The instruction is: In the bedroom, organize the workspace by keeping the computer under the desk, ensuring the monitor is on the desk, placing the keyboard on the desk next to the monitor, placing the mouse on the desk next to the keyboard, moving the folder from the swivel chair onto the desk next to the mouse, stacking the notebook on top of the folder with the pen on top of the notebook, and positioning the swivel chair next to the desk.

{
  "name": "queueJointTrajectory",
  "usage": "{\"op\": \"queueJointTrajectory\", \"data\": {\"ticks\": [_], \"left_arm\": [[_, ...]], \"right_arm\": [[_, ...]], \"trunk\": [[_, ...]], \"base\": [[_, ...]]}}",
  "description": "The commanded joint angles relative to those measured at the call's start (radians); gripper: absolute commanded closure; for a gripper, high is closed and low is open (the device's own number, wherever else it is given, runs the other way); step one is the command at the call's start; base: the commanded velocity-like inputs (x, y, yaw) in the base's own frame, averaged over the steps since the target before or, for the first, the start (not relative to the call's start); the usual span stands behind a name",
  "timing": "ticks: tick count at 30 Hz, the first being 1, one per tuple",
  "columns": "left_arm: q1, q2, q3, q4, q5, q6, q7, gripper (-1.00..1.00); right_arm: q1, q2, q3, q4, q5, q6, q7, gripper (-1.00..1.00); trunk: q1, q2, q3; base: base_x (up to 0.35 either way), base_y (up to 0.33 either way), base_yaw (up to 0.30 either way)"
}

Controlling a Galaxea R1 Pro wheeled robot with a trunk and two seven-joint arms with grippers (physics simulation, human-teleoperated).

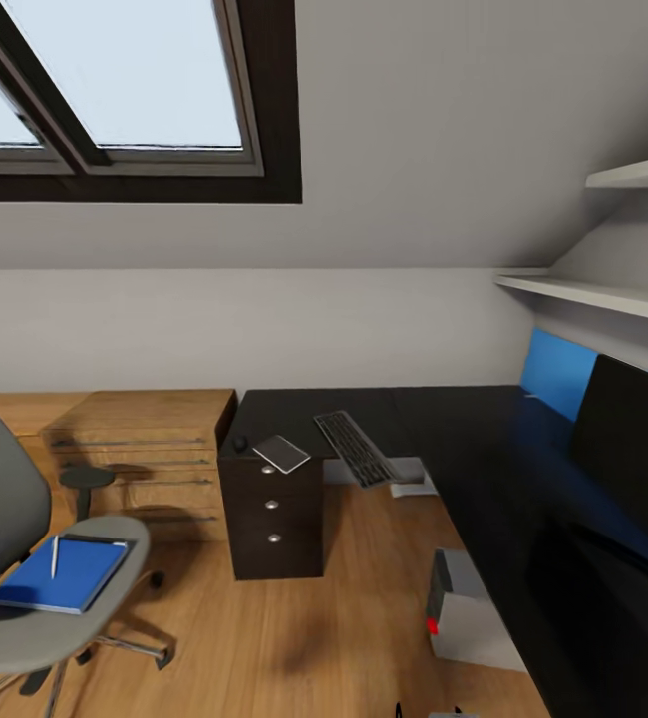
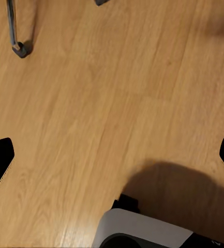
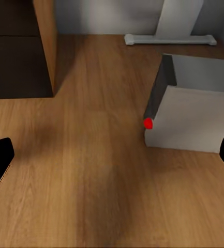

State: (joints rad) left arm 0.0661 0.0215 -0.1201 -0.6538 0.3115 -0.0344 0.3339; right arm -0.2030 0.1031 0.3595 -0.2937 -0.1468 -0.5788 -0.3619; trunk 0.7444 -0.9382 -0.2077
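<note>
Both grippers apart, empty, over wood floor (image 2: pixel 91 103). Bright blue flat folder (image 1: pixel 65 575) on grey padded swivel chair (image 1: pixel 60 608) at 8 o'clock, thin pale pen (image 1: pixel 54 555) atop. You lift pen first, then folder.

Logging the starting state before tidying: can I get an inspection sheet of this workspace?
Surface: desk, black L-shaped top with a drawer unit.
Job's things: keyboard, notebook and mouse lie on the desk. Monitor stands at the right. Folder lies on the swivel chair seat, with the pen on top. Computer sits on the floor under the desk.
Clutter: nothing seen.
Hands: left hand and right hand both open, over bare floor.
Cables: nothing seen.
Surroundings: skylight, wall shelves, wooden cabinet.
</note>
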Motion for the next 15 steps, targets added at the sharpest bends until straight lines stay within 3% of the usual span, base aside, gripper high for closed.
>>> {"op": "queueJointTrajectory", "data": {"ticks": [1,15], "left_arm": [[0.000,0.002,-0.008,-0.001,0.011,-0.004,0.008,-1.00],[0.000,0.001,-0.009,-0.001,0.011,-0.004,0.008,-1.00]], "right_arm": [[-0.001,0.000,0.009,0.001,-0.010,-0.004,-0.005,-1.00],[-0.001,0.000,0.009,0.001,-0.011,-0.004,-0.005,-1.00]], "trunk": [[0.001,-0.001,-0.001],[0.001,-0.001,-0.001]], "base": [[0.322,0.165,0.000],[0.282,0.223,0.000]]}}
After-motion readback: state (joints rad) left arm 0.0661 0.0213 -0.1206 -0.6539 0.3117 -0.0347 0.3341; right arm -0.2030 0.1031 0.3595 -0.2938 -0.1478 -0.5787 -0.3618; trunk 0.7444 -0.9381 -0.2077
